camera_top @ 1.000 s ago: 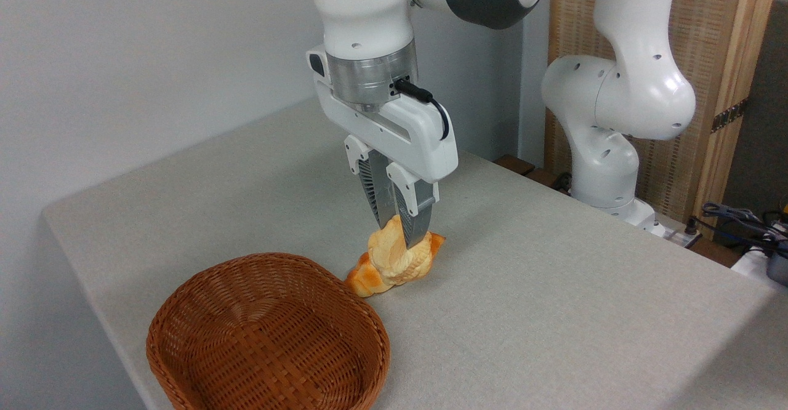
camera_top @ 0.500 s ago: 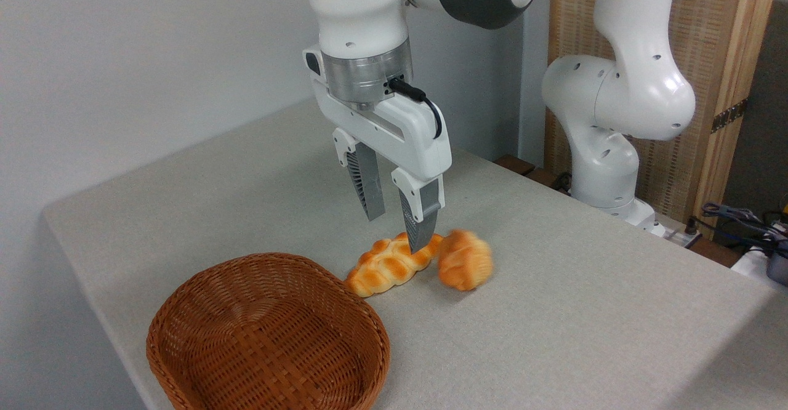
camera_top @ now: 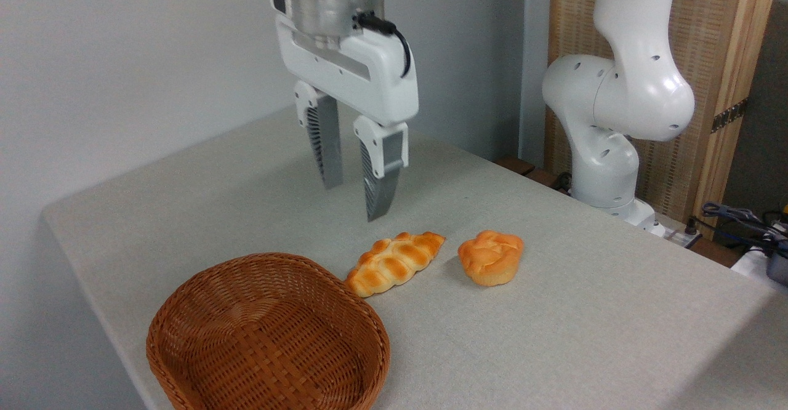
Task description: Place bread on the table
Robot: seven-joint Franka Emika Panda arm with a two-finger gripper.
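Observation:
The bread (camera_top: 490, 257), a small lumpy golden-orange bun, lies on the grey-beige table (camera_top: 554, 324) to the right of a long braided loaf (camera_top: 394, 262). My gripper (camera_top: 354, 200) hangs open above and to the left of the braided loaf, well clear of the table, with nothing between its fingers. It is apart from the bun, up and to its left.
A brown wicker basket (camera_top: 268, 335) with nothing in it stands at the front left, its rim close to the braided loaf's left end. A second white robot arm rises at the back right beside a wooden panel. Cables (camera_top: 745, 219) lie at the far right.
One second ago the gripper was shut on the bun just above the braided loaf. It opened, the bun dropped and rolled right, and the gripper rose up and to the left.

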